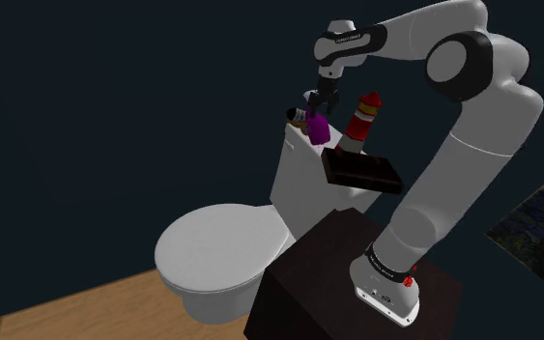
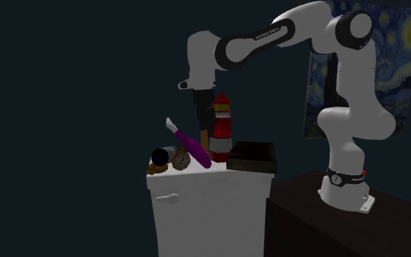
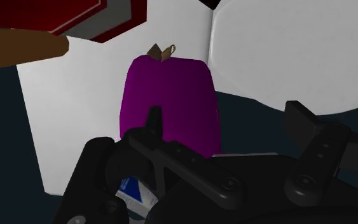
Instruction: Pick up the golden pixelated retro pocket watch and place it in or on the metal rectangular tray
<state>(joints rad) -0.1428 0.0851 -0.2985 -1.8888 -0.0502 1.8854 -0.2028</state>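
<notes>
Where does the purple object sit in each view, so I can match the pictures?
Shoulder view: purple object on the white toilet tank, directly under the gripper.
Second exterior view: leaning beside the pocket watch, left of the lighthouse figure.
Wrist view: just beyond the open gripper.
Shared landmark: the white toilet tank.

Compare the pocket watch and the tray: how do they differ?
The pocket watch is round and golden; the tray is rectangular and dark. The watch is much smaller than the tray. The watch sits at the tank end far from the stand, the tray at the near end. Both rest on the tank.
</notes>
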